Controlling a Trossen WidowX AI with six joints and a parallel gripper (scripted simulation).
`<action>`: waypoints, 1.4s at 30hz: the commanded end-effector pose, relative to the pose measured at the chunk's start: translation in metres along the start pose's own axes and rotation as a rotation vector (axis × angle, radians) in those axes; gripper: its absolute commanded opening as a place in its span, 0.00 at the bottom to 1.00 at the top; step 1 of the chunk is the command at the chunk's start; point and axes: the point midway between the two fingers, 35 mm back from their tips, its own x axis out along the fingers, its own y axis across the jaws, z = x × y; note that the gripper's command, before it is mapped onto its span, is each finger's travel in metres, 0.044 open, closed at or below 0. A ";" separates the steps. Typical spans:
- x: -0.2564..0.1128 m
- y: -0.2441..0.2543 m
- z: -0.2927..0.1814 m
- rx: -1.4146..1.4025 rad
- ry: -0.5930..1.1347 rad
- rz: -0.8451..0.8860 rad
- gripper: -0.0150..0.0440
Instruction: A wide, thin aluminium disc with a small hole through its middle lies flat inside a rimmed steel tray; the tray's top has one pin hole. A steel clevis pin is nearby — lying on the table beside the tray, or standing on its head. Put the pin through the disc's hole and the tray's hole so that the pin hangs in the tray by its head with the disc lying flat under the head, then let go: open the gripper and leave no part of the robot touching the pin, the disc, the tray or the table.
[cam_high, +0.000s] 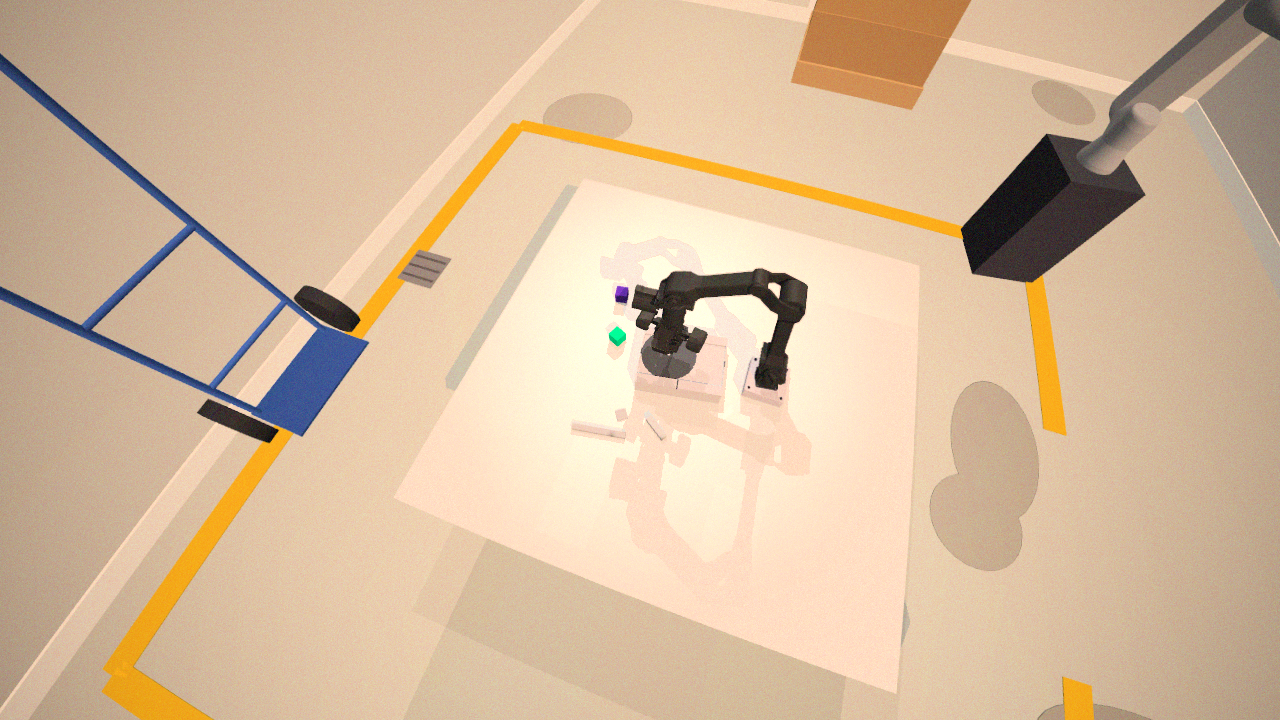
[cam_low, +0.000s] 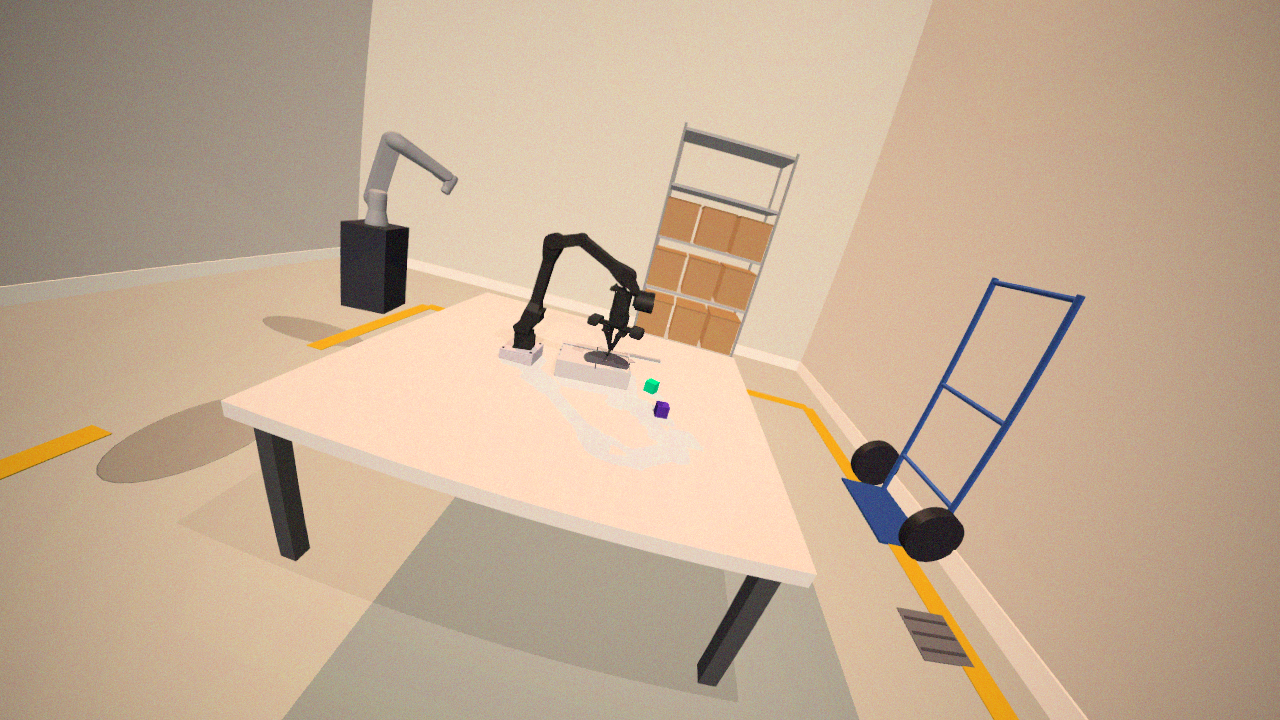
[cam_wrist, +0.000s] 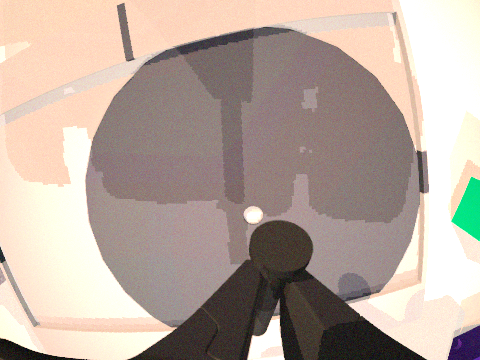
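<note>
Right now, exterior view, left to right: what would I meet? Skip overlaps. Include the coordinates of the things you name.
Black pedestal (cam_high: 1011, 214) (cam_low: 374, 266) → black arm's base plate (cam_high: 753, 391) (cam_low: 509, 354) → tray (cam_high: 707, 385) (cam_low: 590, 373) (cam_wrist: 35, 160) → green cube (cam_high: 616, 336) (cam_low: 651, 385) (cam_wrist: 470, 210) → blue hand truck (cam_high: 313, 380) (cam_low: 872, 510).

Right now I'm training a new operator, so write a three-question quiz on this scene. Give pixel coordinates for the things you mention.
1. True or false: the gripper (cam_high: 673, 351) (cam_low: 610, 351) (cam_wrist: 270, 274) holds the pin (cam_wrist: 281, 246).
2. Which cube lies nearer the tray (cam_high: 707, 386) (cam_low: 586, 371) (cam_wrist: 35, 290): A) green (cam_high: 617, 336) (cam_low: 651, 385) (cam_wrist: 469, 209) or B) purple (cam_high: 621, 293) (cam_low: 661, 409) (cam_wrist: 467, 346)?
3. Fill in: in the wrist view, the disc's (cam_high: 657, 365) (cam_low: 597, 359) (cam_wrist: 160, 150) hole looks ____ (uncovered/covered).

Key: 1 true; 2 A; 3 uncovered.
</note>
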 end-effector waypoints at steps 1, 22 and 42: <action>-0.001 0.000 -0.001 0.000 -0.061 0.000 0.25; 0.005 0.000 -0.019 -0.005 -0.636 0.002 0.25; 0.017 0.000 -0.029 -0.011 -1.084 0.000 0.25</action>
